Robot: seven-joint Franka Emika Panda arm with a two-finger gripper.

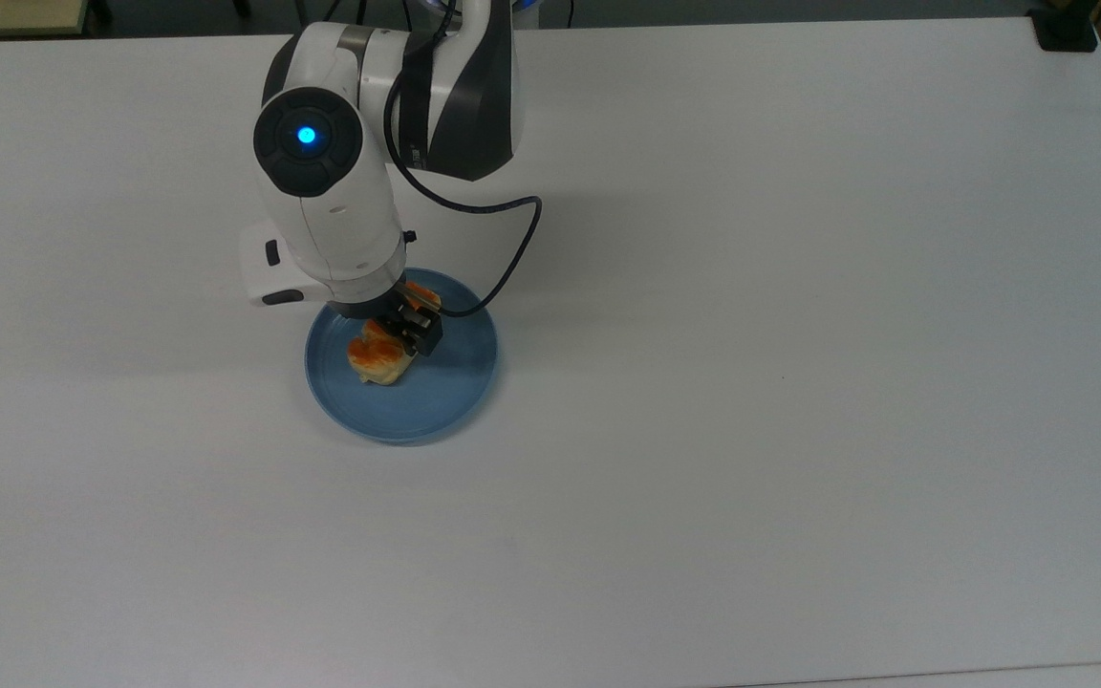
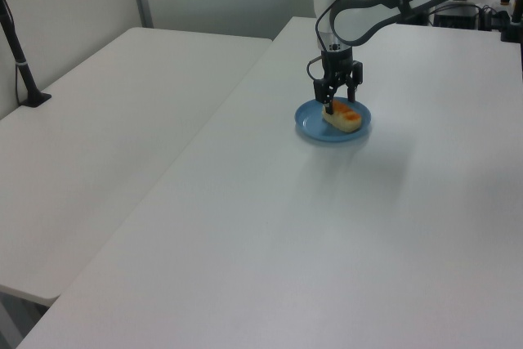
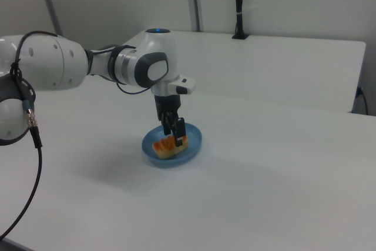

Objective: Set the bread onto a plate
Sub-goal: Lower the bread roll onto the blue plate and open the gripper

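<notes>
The bread [image 1: 378, 361], a pale-yellow roll with orange-brown glazed bumps, lies on the round blue plate [image 1: 455, 382] toward the top view's left half of it. My gripper [image 1: 404, 325] stands just above it, open, with one finger on each side of the roll's middle. In the left view the bread [image 2: 343, 118] rests flat in the plate [image 2: 309, 127] under the spread fingers of the gripper [image 2: 340, 104]. The right view shows the bread [image 3: 167, 146] on the plate [image 3: 197, 136] below the gripper [image 3: 174, 130].
The plate sits on a wide white table [image 1: 799, 382]. A second white table [image 2: 106, 120] adjoins it on the left view's left, with a black post [image 2: 20, 63] on it. A black cable [image 1: 512, 248] loops off my wrist above the plate's rim.
</notes>
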